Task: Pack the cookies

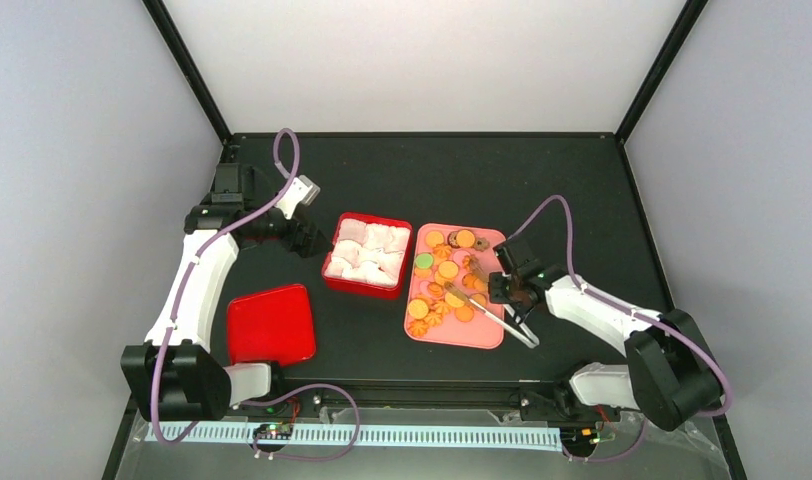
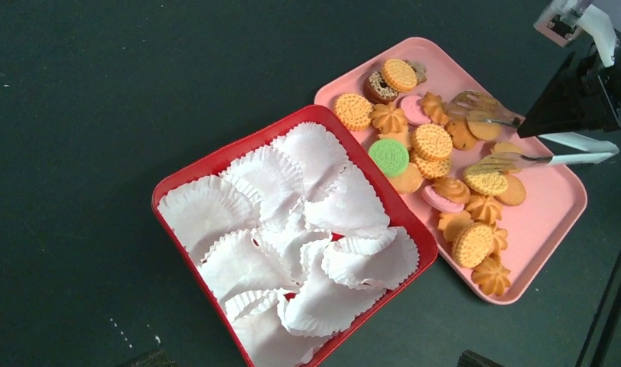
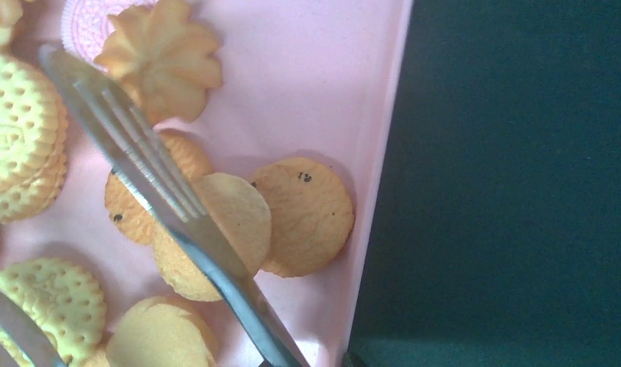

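Observation:
The cookies (image 1: 447,283) lie on a pink tray (image 1: 487,335); they are mostly orange-golden rounds and swirls, with a green one (image 2: 388,156) and a dark one (image 2: 378,86). My right gripper (image 1: 512,292) is shut on metal tongs (image 1: 482,308) whose two arms stand apart over the cookies. In the right wrist view one tong arm (image 3: 151,180) lies across a tilted plain round cookie (image 3: 231,218). My left gripper (image 1: 307,238) is open and empty beside the red box (image 1: 334,275); only its fingertips (image 2: 148,358) show at the bottom of the left wrist view.
The red box (image 2: 216,160) is filled with crumpled white paper cups (image 2: 292,222) and touches the pink tray's (image 2: 552,222) left edge. A red lid (image 1: 272,323) lies at the front left. The tray's right rim (image 3: 384,176) borders the black table.

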You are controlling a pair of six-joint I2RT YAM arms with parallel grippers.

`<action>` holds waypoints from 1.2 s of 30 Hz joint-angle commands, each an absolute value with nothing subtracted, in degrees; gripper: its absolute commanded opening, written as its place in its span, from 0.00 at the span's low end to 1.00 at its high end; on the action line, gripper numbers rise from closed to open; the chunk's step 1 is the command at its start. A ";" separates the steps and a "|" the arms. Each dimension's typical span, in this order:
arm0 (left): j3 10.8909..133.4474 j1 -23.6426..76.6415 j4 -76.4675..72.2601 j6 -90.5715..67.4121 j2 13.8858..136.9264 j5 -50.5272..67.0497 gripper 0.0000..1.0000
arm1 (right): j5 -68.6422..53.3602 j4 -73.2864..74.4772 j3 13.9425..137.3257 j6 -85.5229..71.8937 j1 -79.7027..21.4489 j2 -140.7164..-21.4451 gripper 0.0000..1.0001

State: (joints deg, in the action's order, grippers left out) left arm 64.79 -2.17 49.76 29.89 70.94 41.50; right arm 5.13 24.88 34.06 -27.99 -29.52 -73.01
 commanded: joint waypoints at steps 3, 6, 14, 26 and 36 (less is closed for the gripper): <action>67.24 -1.58 51.06 31.11 70.65 43.07 0.99 | 8.16 24.81 36.30 -27.42 -34.57 -71.21 0.12; 67.39 -1.21 51.59 31.63 70.62 43.27 0.99 | 10.33 25.28 36.97 -26.65 -36.66 -70.47 0.03; 67.32 0.53 54.23 34.71 69.43 46.09 0.99 | 13.31 26.04 37.62 -24.50 -39.78 -68.07 0.01; 70.90 7.98 70.48 55.03 69.30 57.86 0.99 | 14.08 30.75 50.14 -17.54 -48.72 -69.14 0.01; 69.95 12.75 71.66 65.09 62.98 53.63 0.99 | 12.17 34.00 65.69 -8.78 -60.48 -80.10 0.01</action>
State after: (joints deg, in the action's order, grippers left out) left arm 71.44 11.16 72.03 60.05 66.81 54.26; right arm 12.58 31.88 60.73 -13.61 -57.41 -77.91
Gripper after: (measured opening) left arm 0.987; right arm 0.013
